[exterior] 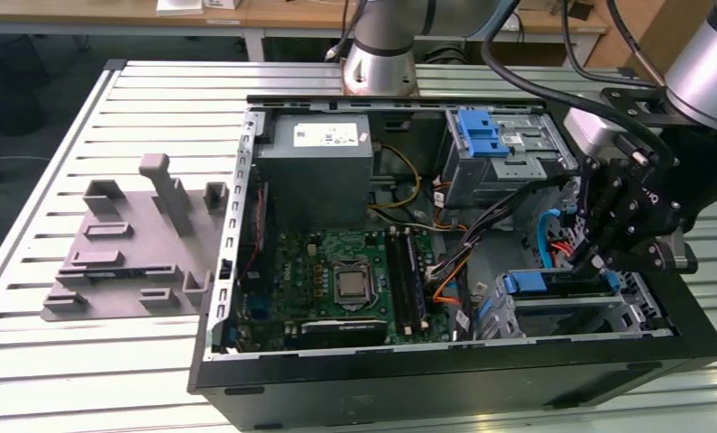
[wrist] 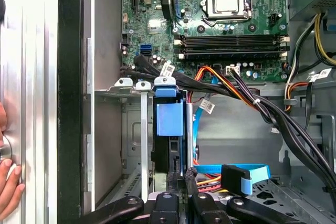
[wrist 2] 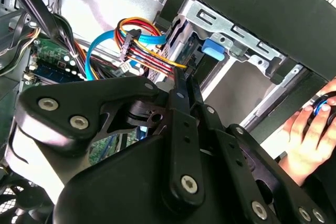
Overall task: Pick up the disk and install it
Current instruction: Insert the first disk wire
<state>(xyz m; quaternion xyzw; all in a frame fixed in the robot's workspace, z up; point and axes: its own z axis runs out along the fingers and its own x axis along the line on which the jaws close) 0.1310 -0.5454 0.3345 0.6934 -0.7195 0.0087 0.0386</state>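
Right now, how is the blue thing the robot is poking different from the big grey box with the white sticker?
The disk wears a blue plastic frame; the grey power supply box is plain grey with a white sticker. The disk looks much smaller and thinner than the box. The disk stands on edge in a metal slot, right at the gripper; the box sits apart from the gripper. Both are inside the open computer case.

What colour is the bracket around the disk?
Blue, clearest in the first wrist view, on the disk.
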